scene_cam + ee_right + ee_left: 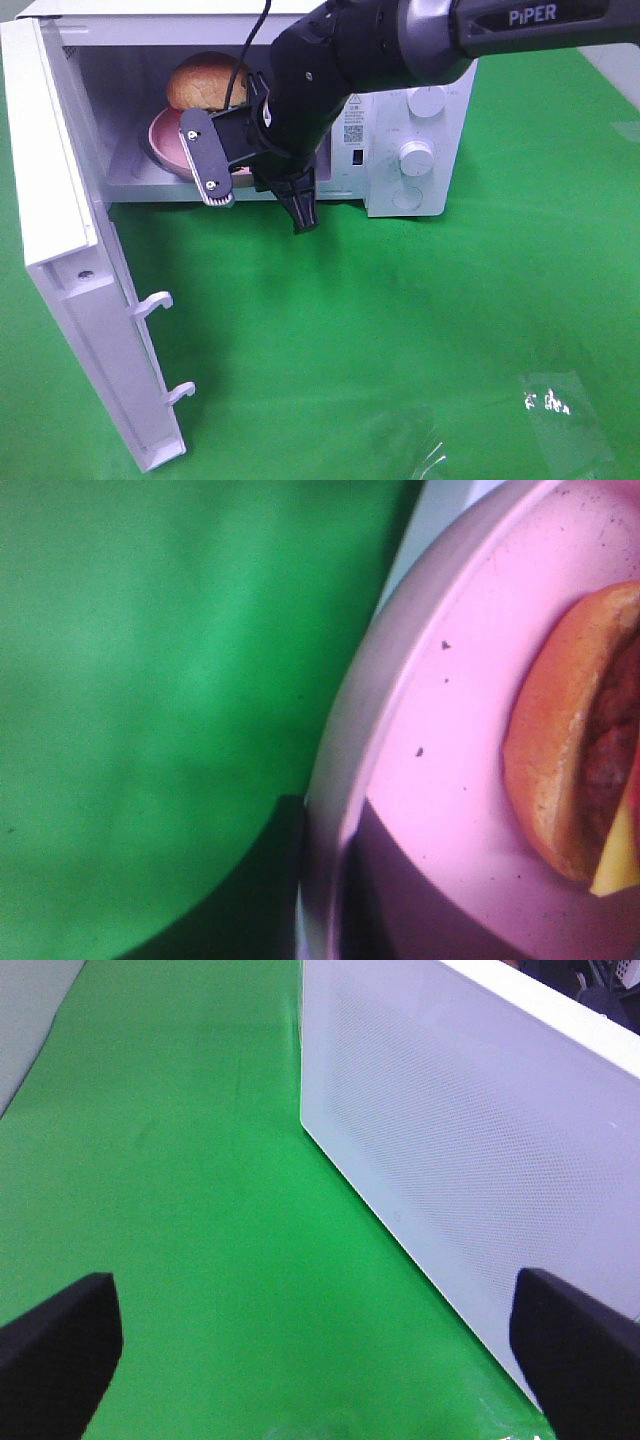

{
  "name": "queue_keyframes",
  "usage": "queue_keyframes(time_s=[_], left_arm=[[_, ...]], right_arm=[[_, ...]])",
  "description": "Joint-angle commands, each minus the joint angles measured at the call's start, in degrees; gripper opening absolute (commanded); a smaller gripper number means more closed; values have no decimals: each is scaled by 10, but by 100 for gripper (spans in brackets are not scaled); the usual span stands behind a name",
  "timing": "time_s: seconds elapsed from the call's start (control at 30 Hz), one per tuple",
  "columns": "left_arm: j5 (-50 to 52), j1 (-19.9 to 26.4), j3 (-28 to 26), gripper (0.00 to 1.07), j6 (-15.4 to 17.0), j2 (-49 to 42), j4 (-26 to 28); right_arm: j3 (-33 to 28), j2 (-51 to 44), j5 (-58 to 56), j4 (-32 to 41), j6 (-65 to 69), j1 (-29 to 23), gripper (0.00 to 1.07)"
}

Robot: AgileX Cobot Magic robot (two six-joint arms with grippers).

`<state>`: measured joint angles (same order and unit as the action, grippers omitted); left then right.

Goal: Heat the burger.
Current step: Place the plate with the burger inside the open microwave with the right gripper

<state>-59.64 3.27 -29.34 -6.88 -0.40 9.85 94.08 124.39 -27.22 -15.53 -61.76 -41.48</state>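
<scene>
The burger (205, 80) sits on a pink plate (160, 135) inside the open microwave (420, 150). My right gripper (205, 165) reaches into the cavity's mouth at the plate's near rim. In the right wrist view the burger (570, 760) shows its bun, patty and cheese on the plate (450, 730). The plate's rim runs between the two dark fingers of the shut right gripper (325, 900). My left gripper (320, 1345) is open and holds nothing. It hovers over green cloth beside a white panel (470, 1160) of the oven. The left gripper is out of the high view.
The microwave door (70, 270) swings wide toward the front left, its latch hooks sticking out. The control knobs (416, 155) are on the right of the oven's front. A crumpled clear plastic sheet (560, 410) lies on the green cloth at the front right.
</scene>
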Motion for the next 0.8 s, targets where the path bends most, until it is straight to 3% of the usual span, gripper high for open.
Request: queue_keyframes(time_s=[0.03, 0.63, 0.8], left_arm=[[3, 1, 2, 98, 0, -10, 2], [3, 1, 2, 98, 0, -10, 1], [3, 1, 2, 98, 0, -10, 1]], right_arm=[[44, 12, 21, -17, 9, 3, 0], [150, 84, -2, -23, 9, 3, 0], [156, 91, 1, -23, 9, 3, 0]])
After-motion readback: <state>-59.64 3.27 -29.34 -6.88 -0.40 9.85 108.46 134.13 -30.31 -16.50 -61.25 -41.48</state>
